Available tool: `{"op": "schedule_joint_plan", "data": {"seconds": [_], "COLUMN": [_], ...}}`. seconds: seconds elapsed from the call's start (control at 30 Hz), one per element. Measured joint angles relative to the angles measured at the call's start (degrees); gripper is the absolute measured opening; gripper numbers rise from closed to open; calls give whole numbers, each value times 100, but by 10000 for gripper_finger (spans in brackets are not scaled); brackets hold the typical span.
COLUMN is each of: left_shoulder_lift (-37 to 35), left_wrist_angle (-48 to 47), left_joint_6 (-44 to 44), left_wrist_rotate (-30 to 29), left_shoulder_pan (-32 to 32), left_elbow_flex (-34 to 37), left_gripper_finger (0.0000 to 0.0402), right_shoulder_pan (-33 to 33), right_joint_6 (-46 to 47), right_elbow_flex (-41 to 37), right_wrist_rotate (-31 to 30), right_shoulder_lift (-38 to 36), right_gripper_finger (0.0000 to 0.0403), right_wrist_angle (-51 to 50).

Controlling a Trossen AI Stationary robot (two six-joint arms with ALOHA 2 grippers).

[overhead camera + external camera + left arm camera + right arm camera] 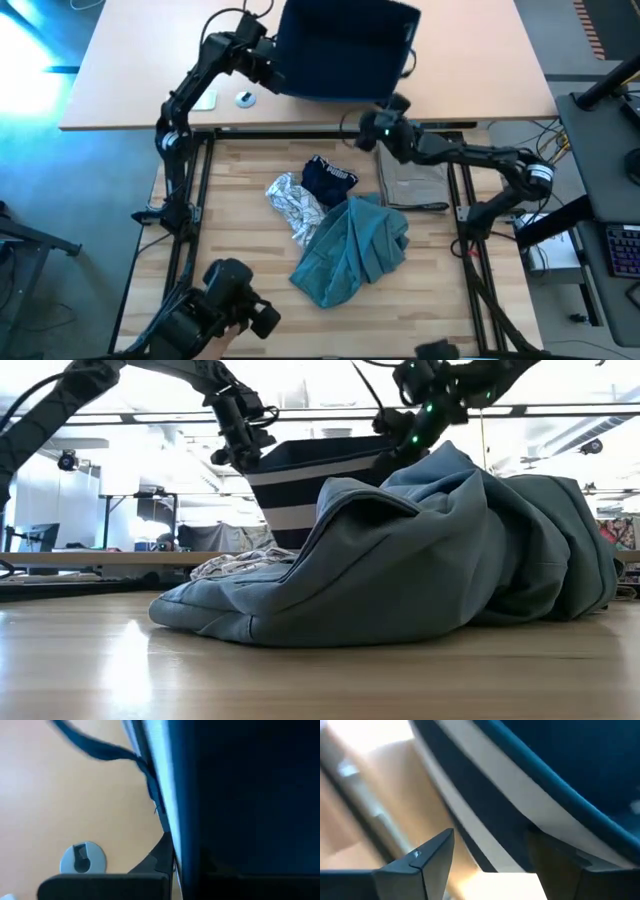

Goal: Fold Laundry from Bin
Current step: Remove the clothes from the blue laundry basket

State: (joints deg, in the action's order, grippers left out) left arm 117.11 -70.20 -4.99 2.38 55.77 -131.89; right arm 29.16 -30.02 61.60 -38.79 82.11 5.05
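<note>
Tan garment [412,178] half under right arm

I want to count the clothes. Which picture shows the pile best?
The high view: looking straight down, it shows the teal, navy, patterned and tan garments spread on the table. The low view shows mostly the teal one, hiding the rest. Both wrist views show only the bin, no clothes.

Robotics lab or workshop, wooden tabletop [250,240] in a black metal frame [190,200], cables [548,135] and keyboard [622,250] beside it, open ceiling with strip lights [150,420], desks behind
</note>
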Motion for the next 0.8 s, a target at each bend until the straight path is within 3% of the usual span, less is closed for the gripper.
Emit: {"op": "schedule_joint_plan", "data": {"seconds": [0.17,0.4,0.67,0.8], "left_shoulder_lift": [-133,-512,-944,-1344], "left_wrist_angle": [-52,418,1185,947], "left_joint_6": [-135,-254,-242,-220], "left_wrist_rotate": [6,46,684,1206], "left_shoulder_pan": [7,2,10,-67], "left_elbow_flex": [101,39,38,54], "left_gripper_finger": [57,174,259,271], "right_shoulder_pan": [402,382,263,-136], "right_joint_6": [-205,-212,-148,191], "right_elbow_flex": [0,0,0,2], "right_wrist_rotate": [121,432,463,1250], "right_shoulder_lift": [44,-164,-214,-504], "right_gripper_finger": [244,243,244,239], "right_wrist_angle": [1101,1356,937,-277]}}
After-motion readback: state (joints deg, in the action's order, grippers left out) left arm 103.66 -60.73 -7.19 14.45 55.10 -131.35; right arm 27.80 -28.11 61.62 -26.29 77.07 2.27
